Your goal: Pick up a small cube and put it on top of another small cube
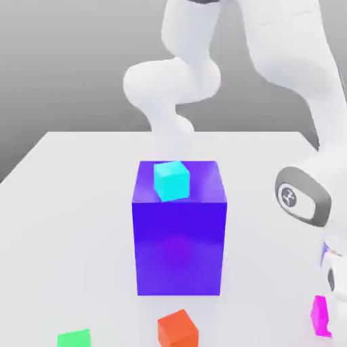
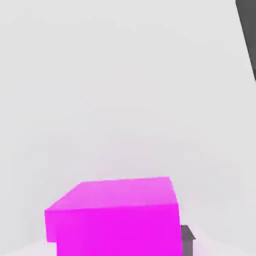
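Observation:
A small magenta cube [image 1: 319, 316] sits on the white table [image 1: 68, 203] at the exterior view's lower right. My gripper [image 1: 328, 317] has come down over it and is shut on it. In the hand view the magenta cube [image 2: 117, 220] looms close, with one dark fingertip [image 2: 186, 241] pressed against its side. A small cyan cube [image 1: 171, 180] rests on top of a large blue block [image 1: 179, 244] in the middle of the table. A small orange cube [image 1: 178, 329] and a small green cube [image 1: 74, 338] lie near the front edge.
The large blue block stands much taller than the small cubes, to the exterior view's left of my hand. The white arm [image 1: 305, 196] curves from the table's back over to the right side. Bare table lies left of the block.

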Controlling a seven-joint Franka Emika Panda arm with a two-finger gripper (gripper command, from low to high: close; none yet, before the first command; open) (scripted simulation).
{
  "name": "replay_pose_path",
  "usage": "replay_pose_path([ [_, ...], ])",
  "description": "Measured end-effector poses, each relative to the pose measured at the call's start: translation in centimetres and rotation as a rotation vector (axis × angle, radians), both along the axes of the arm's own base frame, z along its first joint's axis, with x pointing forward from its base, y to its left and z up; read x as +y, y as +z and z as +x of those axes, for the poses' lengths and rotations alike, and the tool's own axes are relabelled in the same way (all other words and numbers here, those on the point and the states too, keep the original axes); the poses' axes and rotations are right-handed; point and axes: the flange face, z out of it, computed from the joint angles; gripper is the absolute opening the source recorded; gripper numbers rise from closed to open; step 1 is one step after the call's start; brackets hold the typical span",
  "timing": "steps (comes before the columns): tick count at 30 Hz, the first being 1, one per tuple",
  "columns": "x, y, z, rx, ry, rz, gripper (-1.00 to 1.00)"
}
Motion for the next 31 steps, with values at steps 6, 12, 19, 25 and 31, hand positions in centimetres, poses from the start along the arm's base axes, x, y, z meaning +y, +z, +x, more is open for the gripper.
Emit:
replay_pose_path([
  [6,-12.9,2.7,5.9,-0.001,-0.451,-0.006,-1.0],
  [12,-27.8,4.5,8.2,0.0,-0.931,-0.006,-1.0],
  [19,-42.2,2.5,6.7,0.0,-1.39,0.002,-1.0],
  [25,-42.7,0.2,6.5,0.0,-1.406,0.001,1.0],
  [31,-42.9,4.3,6.5,-0.002,-1.411,0.0,1.0],
])
